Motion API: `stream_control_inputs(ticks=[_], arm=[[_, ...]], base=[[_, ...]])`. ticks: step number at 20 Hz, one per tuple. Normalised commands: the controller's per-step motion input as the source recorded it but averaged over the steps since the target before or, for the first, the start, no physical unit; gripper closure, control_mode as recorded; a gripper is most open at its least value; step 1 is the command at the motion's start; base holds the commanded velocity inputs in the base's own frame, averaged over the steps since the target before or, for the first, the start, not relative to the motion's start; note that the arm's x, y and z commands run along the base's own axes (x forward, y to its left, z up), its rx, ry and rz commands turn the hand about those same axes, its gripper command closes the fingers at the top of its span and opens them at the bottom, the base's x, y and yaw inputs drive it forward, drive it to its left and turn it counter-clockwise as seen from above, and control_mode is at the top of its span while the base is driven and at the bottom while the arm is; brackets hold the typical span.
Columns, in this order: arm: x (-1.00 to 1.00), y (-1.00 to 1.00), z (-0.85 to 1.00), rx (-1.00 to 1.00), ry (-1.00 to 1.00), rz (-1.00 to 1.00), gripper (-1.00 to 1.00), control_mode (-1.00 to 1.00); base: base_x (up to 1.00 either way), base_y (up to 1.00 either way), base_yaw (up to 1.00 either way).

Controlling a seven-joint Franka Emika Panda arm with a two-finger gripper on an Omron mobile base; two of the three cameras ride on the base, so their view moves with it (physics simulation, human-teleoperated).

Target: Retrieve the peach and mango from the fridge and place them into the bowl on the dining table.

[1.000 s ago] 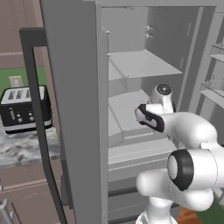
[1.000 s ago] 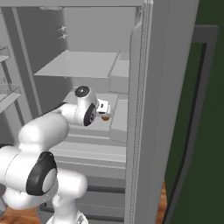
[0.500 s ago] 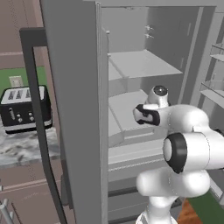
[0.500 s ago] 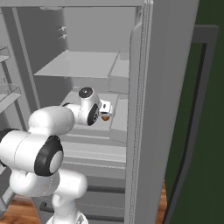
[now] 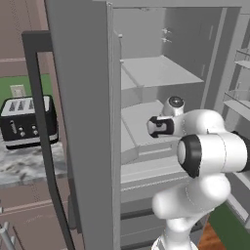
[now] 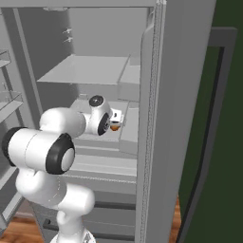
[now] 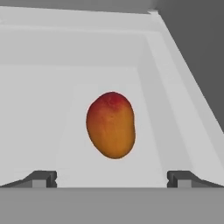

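Inside the tall grey open fridge (image 5: 88,122), the spread gripper (image 7: 111,177) has advanced toward the red-orange oval mango (image 7: 110,124), nearly bracketing it for grasping.

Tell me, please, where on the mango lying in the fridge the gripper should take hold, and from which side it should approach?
Probably across the mango's narrower middle, coming straight on as the open gripper already faces it. In the hand view the fruit lies alone on the pale fridge shelf, its long axis pointing away between the fingertips, so the jaws would close on its two rounded flanks. The shelf's side wall stands clear of it.
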Motion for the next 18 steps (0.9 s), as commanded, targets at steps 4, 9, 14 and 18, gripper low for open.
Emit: stream_control_inputs(ticks=[4, 9, 14, 18], arm=[[0.24, -0.03, -0.09, 0.0, 0.0, 0.0, -1.0, -1.0], [0.24, -0.05, -0.12, 0.0, 0.0, 0.0, -1.0, -1.0], [0.21, -0.05, -0.12, 0.0, 0.0, 0.0, -1.0, -1.0], [0.21, -0.02, -0.12, 0.0, 0.0, 0.0, -1.0, -1.0]], base=[[0.0, 0.0, 0.0], [0.0, 0.0, 0.0], [0.0, 0.0, 0.0], [0.0, 0.0, 0.0]])
